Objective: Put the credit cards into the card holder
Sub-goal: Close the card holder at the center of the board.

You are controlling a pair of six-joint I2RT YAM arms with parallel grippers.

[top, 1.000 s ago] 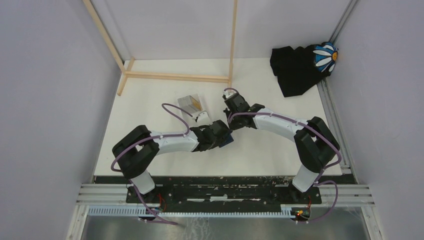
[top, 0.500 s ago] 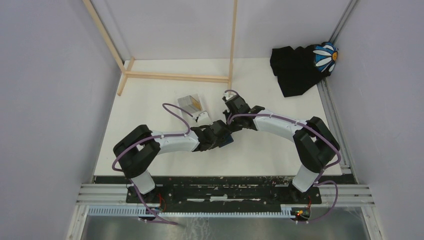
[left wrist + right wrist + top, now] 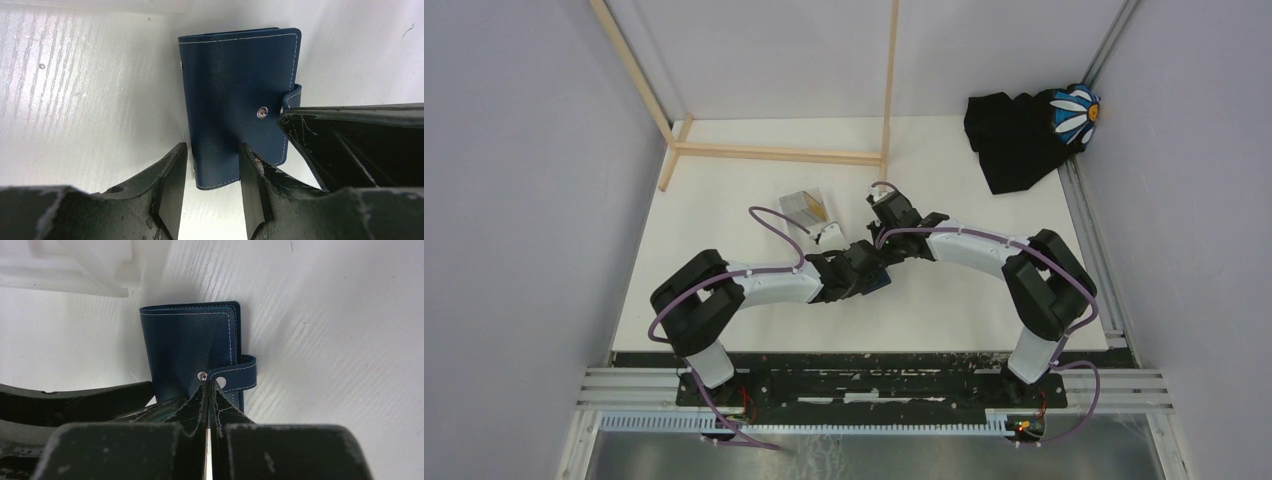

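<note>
Right hand (image 3: 207,386) edged leftward, closed, tips at card holder (image 3: 185,345) snap

You won't find any text, label, brand name or number that can be read in any of the three views. The card holder (image 3: 235,90) carries only pale stitching and a plain round metal snap, with no lettering on its navy face. The black cloth (image 3: 1009,135) at the far corner shows a white daisy picture on blue, with no words on it.
</note>
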